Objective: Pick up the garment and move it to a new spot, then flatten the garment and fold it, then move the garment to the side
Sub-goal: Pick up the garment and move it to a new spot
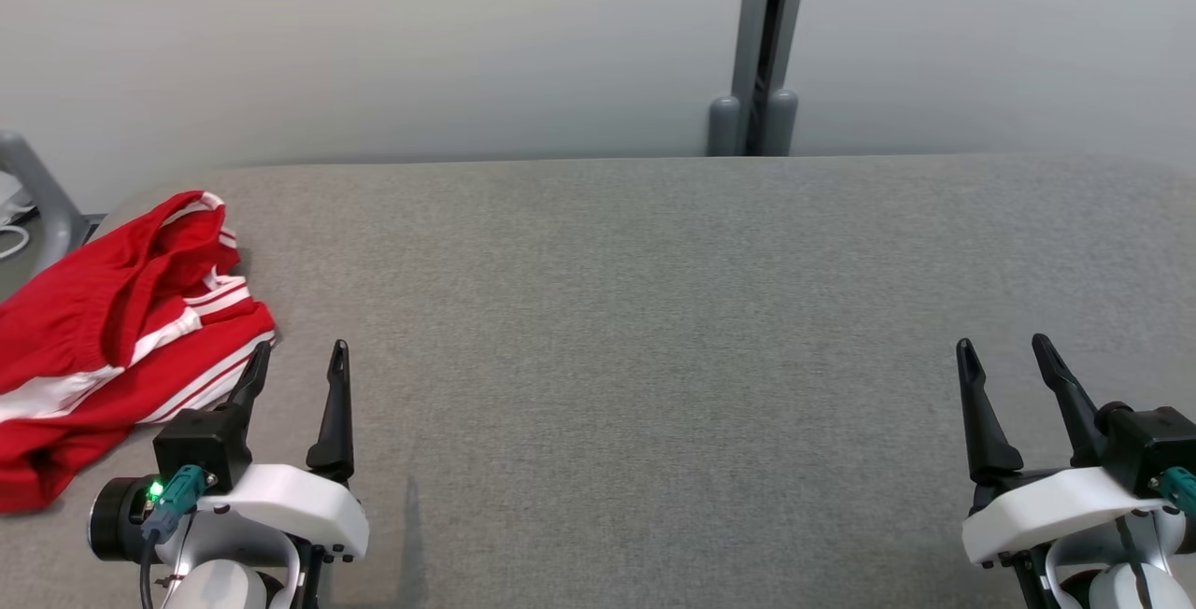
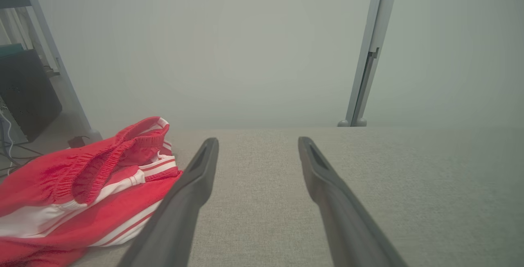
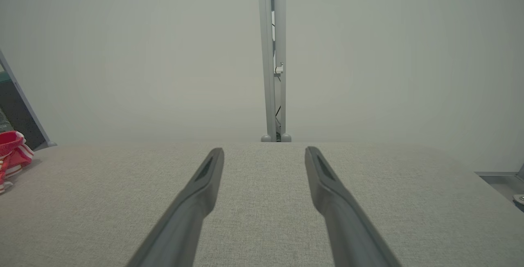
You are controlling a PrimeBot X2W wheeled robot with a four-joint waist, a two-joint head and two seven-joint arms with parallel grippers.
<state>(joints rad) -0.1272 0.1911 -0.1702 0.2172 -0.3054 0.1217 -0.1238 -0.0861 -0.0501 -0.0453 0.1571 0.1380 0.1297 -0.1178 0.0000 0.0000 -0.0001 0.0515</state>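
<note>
We locate the crumpled red fabric garment with white stripes point(image 1: 112, 329) at the left end of the flat grey fabric-covered worktop point(image 1: 635, 310), its ribbed waistband point(image 2: 102, 164) bunched upward. The left jaws stand fully apart and hold nothing; their long dark fingers point(image 1: 334, 403) point toward the pale wall point(image 1: 374, 39). The outer left finger lies just beside the garment's right edge (we cannot tell whether it touches the cloth). The right jaws stand equally wide and empty, their fingers point(image 1: 976, 413) over bare worktop at the right end, well apart from the garment. A grey vertical post point(image 1: 761, 49) rises behind the worktop's far edge.
</note>
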